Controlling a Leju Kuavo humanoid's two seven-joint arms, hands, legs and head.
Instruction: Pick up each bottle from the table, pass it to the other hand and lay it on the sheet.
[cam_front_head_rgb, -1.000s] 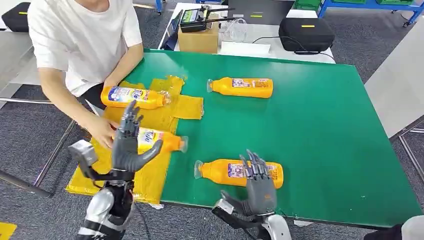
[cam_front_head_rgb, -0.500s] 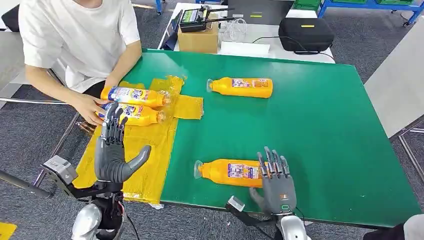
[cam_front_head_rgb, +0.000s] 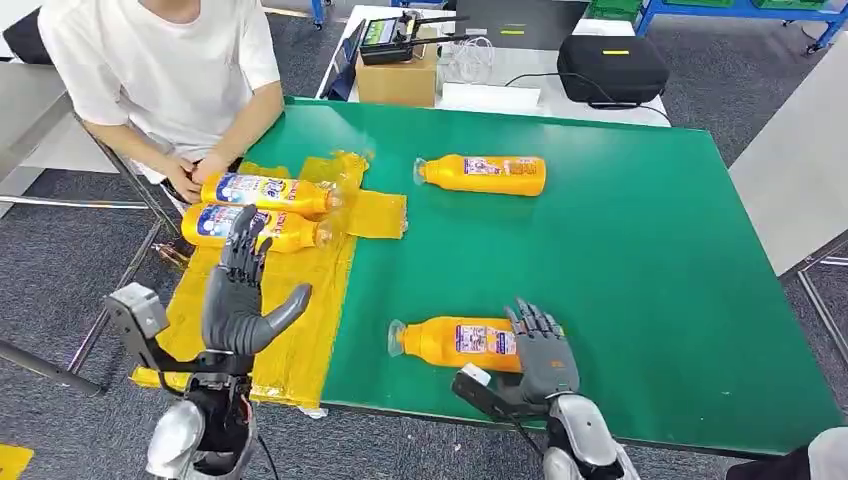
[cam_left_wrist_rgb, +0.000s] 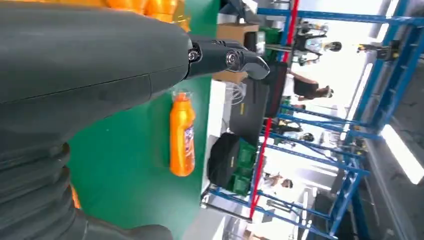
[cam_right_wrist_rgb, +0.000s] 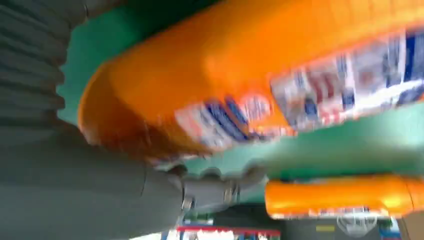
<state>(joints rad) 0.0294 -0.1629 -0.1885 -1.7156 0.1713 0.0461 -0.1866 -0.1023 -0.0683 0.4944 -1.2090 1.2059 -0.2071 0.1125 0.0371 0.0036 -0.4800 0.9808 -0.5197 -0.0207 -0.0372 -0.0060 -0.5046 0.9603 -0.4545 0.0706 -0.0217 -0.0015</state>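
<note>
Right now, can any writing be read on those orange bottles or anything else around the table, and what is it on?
"Tide": blue label of the bottle on the sheet nearer the robot, only partly legible.
Label of the bottle next to it on the sheet: "Tide", only partly legible.
Label of the far bottle: too small.
Label of the near bottle at the right hand: blurred, unreadable.

My left hand (cam_front_head_rgb: 237, 300) is dark grey with black jointed fingers and a thick grey thumb (cam_front_head_rgb: 283, 310), a grey boxy module at its wrist. My right hand (cam_front_head_rgb: 545, 355) matches, on a silver forearm (cam_front_head_rgb: 583, 452).
</note>
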